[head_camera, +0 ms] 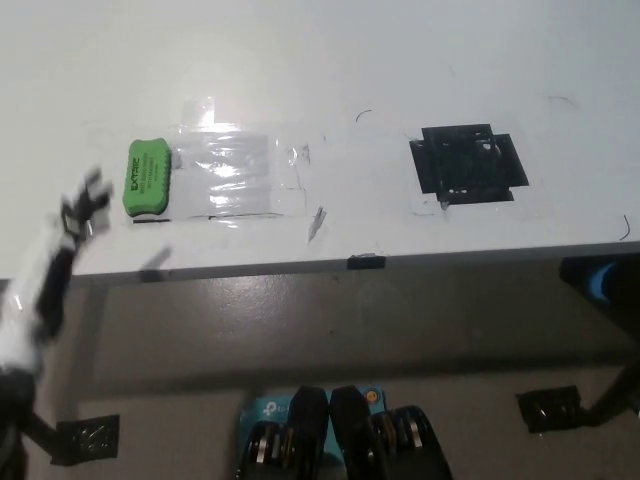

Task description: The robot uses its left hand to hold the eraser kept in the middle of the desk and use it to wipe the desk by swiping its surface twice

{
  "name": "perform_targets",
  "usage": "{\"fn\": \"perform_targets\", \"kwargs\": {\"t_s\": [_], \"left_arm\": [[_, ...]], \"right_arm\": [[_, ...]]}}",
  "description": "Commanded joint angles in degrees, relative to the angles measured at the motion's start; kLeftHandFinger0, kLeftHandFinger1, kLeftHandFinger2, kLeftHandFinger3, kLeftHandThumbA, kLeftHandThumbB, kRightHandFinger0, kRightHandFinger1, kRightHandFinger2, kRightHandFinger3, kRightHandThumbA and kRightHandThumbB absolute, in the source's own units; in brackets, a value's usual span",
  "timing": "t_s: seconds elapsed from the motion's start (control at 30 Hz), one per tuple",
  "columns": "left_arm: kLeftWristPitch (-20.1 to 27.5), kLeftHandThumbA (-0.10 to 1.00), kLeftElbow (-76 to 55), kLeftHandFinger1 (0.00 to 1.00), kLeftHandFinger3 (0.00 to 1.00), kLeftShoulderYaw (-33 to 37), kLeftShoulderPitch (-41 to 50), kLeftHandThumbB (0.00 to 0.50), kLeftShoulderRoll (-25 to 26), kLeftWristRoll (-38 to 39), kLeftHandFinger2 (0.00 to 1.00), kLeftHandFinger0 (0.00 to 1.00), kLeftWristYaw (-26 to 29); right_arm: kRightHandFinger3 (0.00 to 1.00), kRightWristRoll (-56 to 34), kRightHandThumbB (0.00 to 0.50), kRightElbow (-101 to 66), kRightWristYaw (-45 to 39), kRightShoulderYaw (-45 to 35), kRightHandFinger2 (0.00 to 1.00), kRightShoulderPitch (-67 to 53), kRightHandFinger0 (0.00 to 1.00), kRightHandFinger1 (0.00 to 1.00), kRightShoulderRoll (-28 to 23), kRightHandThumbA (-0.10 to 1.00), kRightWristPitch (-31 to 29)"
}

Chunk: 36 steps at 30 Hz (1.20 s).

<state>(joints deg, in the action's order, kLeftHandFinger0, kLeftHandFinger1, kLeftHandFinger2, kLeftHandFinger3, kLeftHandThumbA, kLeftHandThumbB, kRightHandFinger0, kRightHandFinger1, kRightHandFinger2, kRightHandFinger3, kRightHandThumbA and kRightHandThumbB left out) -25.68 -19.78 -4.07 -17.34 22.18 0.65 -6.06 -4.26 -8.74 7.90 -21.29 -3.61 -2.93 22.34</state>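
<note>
Head view shows the white left hand (pixel 75 215) raised just left of the green eraser (pixel 146 178) on the desk (pixel 330 60), too blurred to read its fingers, so the reach is underway; next, I'd say, comes closing on it.

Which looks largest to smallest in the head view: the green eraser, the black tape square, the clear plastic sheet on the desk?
1. Clear plastic sheet, largest.
2. Black tape square.
3. Green eraser, smallest.
All lie flat on the white desk, so nearness hardly distorts the order.
</note>
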Motion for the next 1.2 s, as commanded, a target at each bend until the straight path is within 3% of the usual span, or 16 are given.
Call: {"fn": "perform_targets", "kwargs": {"t_s": [0.0, 0.07, 0.1, 0.13, 0.2, 0.23, 0.33, 0.53, 0.6, 0.8, 0.97, 1.17], "left_arm": [[-1.18, 1.00, 1.77, 1.00, 1.00, 1.58, -7.09, 0.000, 4.61, -2.71, 1.00, 1.00, -2.79], [0.57, 1.00, 6.82, 1.00, 1.00, 3.81, -10.56, 0.000, 6.58, -5.78, 1.00, 1.00, -2.59], [1.69, 1.00, 9.62, 1.00, 1.00, 5.26, -12.36, 0.051, 7.52, -7.77, 1.00, 1.00, -2.42], [3.86, 1.00, 13.81, 1.00, 1.00, 7.57, -14.94, 0.070, 8.98, -10.92, 1.00, 1.00, -2.16], [6.40, 1.00, 17.95, 1.00, 1.00, 11.14, -17.80, 0.067, 10.84, -15.12, 1.00, 1.00, -1.36], [9.97, 1.00, 21.75, 1.00, 1.00, 13.27, -19.53, 0.043, 11.67, -18.21, 1.00, 1.00, 0.03], [13.41, 1.00, 27.52, 1.00, 1.00, 23.43, -25.68, 0.001, 15.76, -33.03, 1.00, 1.00, 2.71], [15.67, 1.00, 35.79, 1.00, 1.00, 39.07, -35.06, 0.000, 20.37, -53.10, 1.00, 1.00, 2.10], [15.25, 1.00, 39.10, 1.00, 1.00, 43.86, -37.26, 0.039, 21.73, -59.18, 1.00, 1.00, 1.83], [13.63, 1.00, 47.36, 1.00, 1.00, 50.36, -40.34, 0.081, 22.20, -63.07, 1.00, 1.00, 5.12], [10.15, 1.00, 49.66, 1.00, 1.00, 55.23, -40.42, 0.162, 21.99, -66.94, 1.00, 1.00, 5.90], [10.06, 1.00, 51.51, 1.00, 1.00, 57.20, -42.71, 0.180, 23.90, -67.53, 1.00, 1.00, 5.79]], "right_arm": [[1.00, -0.56, 0.158, -2.15, 0.29, -0.42, 1.00, 0.45, 1.00, 1.00, -1.30, 1.00, 0.00], [1.00, -1.03, 0.151, -2.55, 0.12, -0.57, 1.00, 0.27, 1.00, 1.00, -1.35, 1.00, 0.40], [1.00, -1.11, 0.143, -2.75, 0.14, -0.62, 1.00, 0.21, 1.00, 1.00, -1.35, 1.00, 0.55], [1.00, -0.89, 0.139, -2.89, 0.22, -0.50, 1.00, 0.16, 1.00, 1.00, -1.40, 1.00, 0.68], [1.00, -1.09, 0.127, -2.94, 0.32, -0.58, 1.00, 0.27, 1.00, 1.00, -1.36, 1.00, 1.07], [1.00, -0.93, 0.119, -2.84, 0.25, -0.43, 1.00, 0.20, 1.00, 1.00, -1.50, 1.00, 0.93], [1.00, -0.92, 0.109, -2.31, 0.17, -0.26, 1.00, 0.30, 1.00, 1.00, -1.44, 1.00, 0.07], [1.00, -0.52, 0.108, -2.13, 0.10, 0.09, 1.00, 0.26, 1.00, 1.00, -1.75, 1.00, 0.11], [1.00, -0.41, 0.111, -2.36, 0.17, 0.31, 1.00, 0.23, 1.00, 1.00, -1.49, 1.00, 0.38], [1.00, -0.97, 0.117, -2.24, -0.33, 0.19, 1.00, -0.30, 1.00, 1.00, -1.55, 1.00, -0.23], [1.00, -0.69, 0.094, -3.26, -0.12, 0.24, 1.00, -1.39, 1.00, 1.00, -1.20, 1.00, 0.64], [1.00, -1.14, 0.078, -2.72, -0.29, -0.06, 1.00, -1.90, 1.00, 1.00, -1.18, 1.00, -0.46]]}}
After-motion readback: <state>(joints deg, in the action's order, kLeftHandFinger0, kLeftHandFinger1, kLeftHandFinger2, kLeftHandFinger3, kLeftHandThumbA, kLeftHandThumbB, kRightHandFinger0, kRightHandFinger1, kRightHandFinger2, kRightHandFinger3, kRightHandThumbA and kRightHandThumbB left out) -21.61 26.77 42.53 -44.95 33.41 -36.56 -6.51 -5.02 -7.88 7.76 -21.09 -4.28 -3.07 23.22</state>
